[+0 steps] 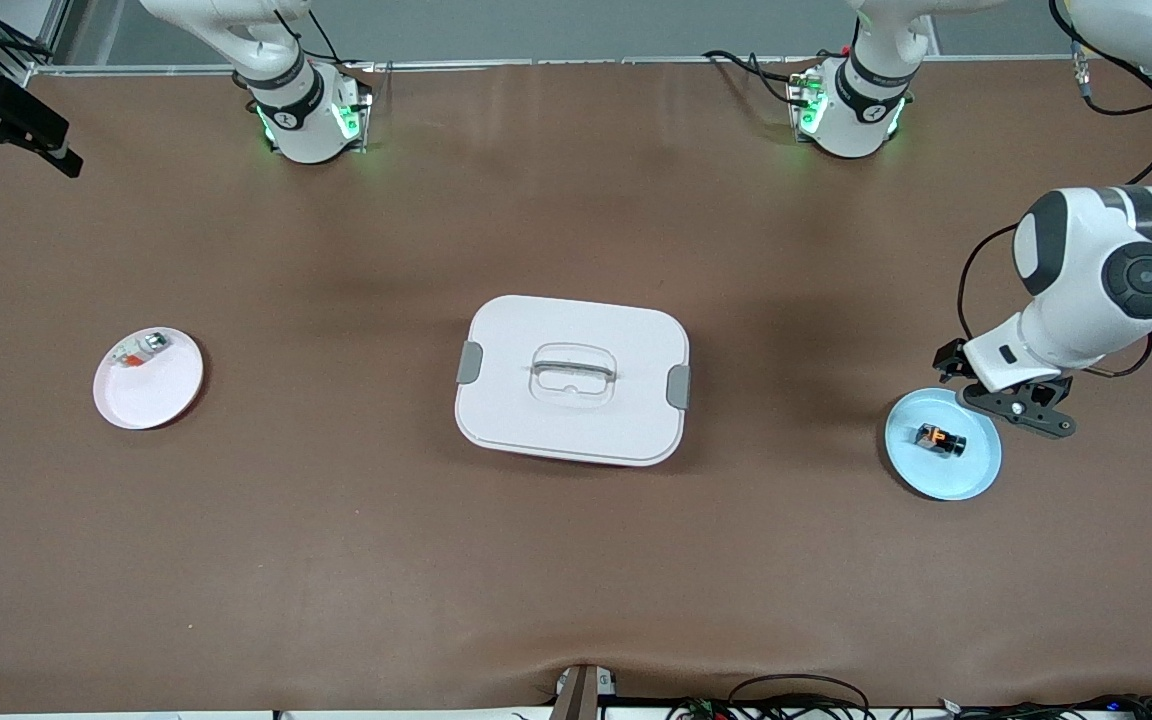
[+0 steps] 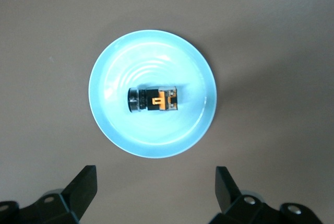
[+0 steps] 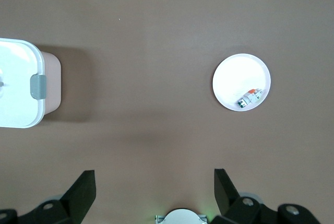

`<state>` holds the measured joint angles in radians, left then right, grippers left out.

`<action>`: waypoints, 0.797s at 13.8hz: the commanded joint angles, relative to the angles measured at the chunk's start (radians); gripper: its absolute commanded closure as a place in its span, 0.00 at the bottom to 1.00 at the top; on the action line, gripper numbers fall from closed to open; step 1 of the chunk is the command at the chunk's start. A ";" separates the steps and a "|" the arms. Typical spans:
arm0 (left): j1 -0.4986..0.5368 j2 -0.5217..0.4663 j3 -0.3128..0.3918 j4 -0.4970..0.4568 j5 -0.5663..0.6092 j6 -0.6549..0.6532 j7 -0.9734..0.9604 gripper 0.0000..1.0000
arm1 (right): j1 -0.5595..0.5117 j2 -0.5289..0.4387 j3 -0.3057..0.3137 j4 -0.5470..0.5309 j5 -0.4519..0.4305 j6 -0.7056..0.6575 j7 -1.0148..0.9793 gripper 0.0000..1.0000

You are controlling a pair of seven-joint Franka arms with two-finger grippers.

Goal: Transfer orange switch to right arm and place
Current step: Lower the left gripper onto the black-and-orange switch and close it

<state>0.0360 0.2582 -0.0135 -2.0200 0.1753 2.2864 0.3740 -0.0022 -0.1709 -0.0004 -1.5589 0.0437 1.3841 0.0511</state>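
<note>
Up along the top edge of the tabletop, the right arm shows only its base, lower links and fingers in the front view; the rest is cut off by the frame, but the right end effector can also be seen from its own wrist camera, where two black fingers stand wide apart with nothing between them. It waits high over the tabletop's right-arm end.

Toward the left arm's end of the tabletop sits a light blue plate, and in it lies the orange switch, on its side near the plate's middle. The left wrist view shows its black body and the orange face turned upward, though the fine detail on it is hard to read. The left end effector hangs well above the tabletop, off to the side of the plate, partly hidden under its own white wrist; its fingers are spread wide and grip nothing.

At the middle of the tabletop stands a white lidded box with grey latches at either end and a recessed handle; the closed lid hides its inside.

Near the right arm's end lies a white plate, holding a small whitish-silver part with an orange-red bit, close to the rim.
</note>
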 commanded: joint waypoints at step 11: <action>0.042 0.162 -0.005 0.032 0.046 0.131 0.138 0.00 | 0.005 -0.007 -0.001 0.000 -0.011 0.001 0.003 0.00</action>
<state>0.0685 0.3977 -0.0120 -2.0056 0.1935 2.3916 0.4917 -0.0024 -0.1709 -0.0064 -1.5590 0.0428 1.3881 0.0501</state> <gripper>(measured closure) 0.000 0.000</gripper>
